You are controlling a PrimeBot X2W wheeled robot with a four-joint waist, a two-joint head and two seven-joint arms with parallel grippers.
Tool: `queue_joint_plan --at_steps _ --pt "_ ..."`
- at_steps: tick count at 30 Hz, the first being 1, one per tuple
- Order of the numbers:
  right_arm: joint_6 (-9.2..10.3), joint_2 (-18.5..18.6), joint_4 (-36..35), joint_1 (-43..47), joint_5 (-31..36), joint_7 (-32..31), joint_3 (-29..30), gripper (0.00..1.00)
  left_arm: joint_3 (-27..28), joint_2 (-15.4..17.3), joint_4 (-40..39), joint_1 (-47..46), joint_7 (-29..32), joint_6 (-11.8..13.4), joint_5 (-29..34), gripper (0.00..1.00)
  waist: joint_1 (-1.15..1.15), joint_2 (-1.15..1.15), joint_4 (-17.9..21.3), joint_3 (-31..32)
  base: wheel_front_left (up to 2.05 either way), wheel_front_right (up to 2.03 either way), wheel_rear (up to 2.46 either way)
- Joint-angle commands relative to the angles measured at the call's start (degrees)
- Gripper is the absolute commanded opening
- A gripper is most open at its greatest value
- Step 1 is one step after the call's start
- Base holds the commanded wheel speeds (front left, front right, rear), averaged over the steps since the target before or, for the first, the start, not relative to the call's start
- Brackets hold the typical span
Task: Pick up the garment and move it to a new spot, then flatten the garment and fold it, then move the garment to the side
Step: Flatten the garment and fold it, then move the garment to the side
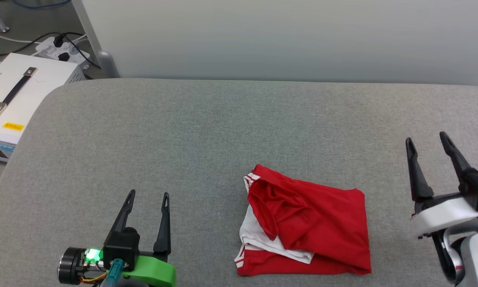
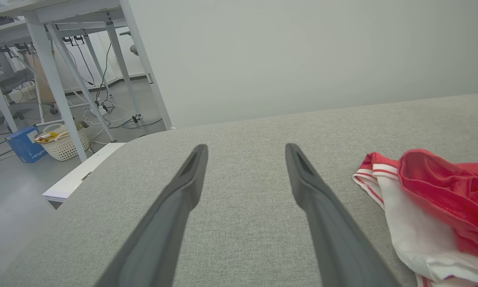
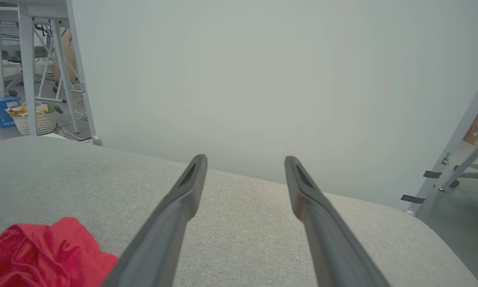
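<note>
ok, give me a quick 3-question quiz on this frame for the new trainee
1. True or false: the left gripper is shut on the garment.
2. On the grey surface, in the head view, the garment lies: A) between the left gripper and the right gripper; B) right of both grippers; C) left of both grippers.
3. What colour is the sleeve fabric showing at the garment's left edge?

Key
1. False. Both grippers are open and apart from the garment.
2. A.
3. White, with red stripe trim.
</note>
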State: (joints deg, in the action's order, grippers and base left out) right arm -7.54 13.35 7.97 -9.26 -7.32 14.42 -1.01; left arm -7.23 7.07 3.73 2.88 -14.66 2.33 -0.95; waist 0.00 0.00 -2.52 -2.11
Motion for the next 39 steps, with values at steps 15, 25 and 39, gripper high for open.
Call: queue_joint_plan --at_steps 15,25,39 --pt "0.05 -9.94 -8.31 13.58 -0.73 0.57 4.26 1.00 -0.67 0.70 -0.80 2.32 -0.34 1.02 0.46 1.00 0.00 0.00 -0.56 1.90 0.00 0.00 0.00" --pt "0.05 -10.44 -8.30 15.70 -0.84 0.57 4.44 1.00 -0.65 0.86 -0.95 2.79 -0.34 1.35 0.24 1.00 0.00 0.00 -0.76 2.46 0.00 0.00 0.00" --pt "0.05 -10.39 -8.53 13.95 0.02 0.58 5.33 1.00 -0.66 0.99 -0.65 2.69 -0.34 1.30 0.02 1.00 0.00 0.00 -1.15 2.67 0.00 0.00 0.00"
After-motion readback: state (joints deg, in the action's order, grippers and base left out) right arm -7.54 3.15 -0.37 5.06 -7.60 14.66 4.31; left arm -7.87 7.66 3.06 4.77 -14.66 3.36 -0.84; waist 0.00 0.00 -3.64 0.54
